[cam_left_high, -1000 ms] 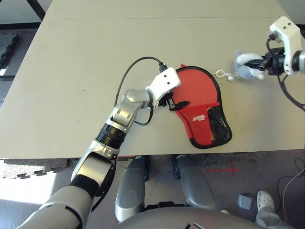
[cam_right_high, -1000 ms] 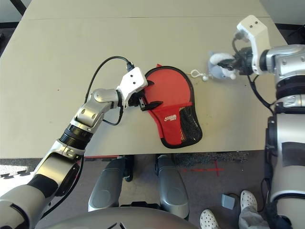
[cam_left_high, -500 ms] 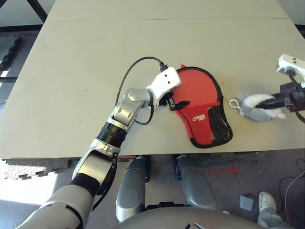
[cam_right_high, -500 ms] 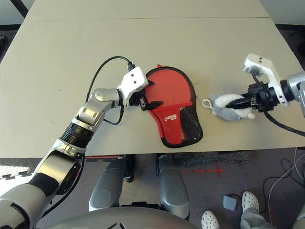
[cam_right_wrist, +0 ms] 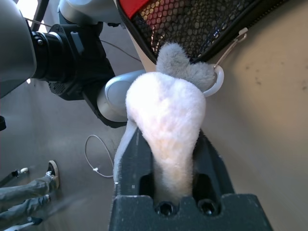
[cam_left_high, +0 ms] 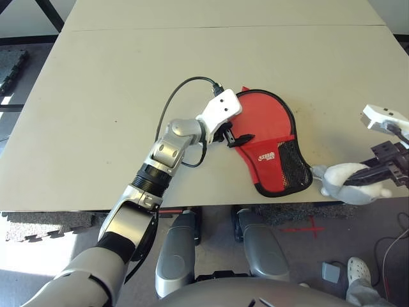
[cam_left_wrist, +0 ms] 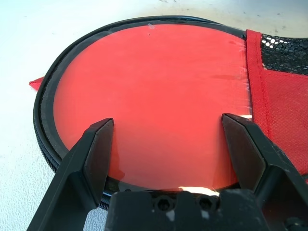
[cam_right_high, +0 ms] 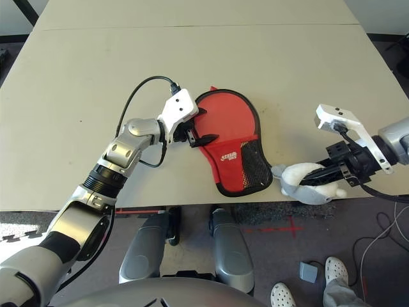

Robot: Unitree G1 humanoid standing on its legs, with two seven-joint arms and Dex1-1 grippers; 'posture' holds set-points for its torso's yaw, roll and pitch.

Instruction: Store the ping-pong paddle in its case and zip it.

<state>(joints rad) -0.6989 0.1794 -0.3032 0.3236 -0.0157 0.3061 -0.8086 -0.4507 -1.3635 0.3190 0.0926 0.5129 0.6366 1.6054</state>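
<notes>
The red case with black edging lies flat on the table, its mesh pocket toward the near edge. My left gripper is open at the case's left rim, its fingers spread over the round red part. My right gripper is shut on a whitish fluffy lump just past the table's near edge, close to the case's narrow end. A white loop and thin cord join the lump to the case's edge by the mesh. The ping-pong paddle is hidden.
A black cable loops from my left wrist over the table. The table's near edge runs just below the case. On the floor at the lower right are a small grey box and a person's white shoe.
My right gripper has carried the fluffy lump from the far right of the table down to the near edge by the case's narrow end. The left arm and the case have not moved.
</notes>
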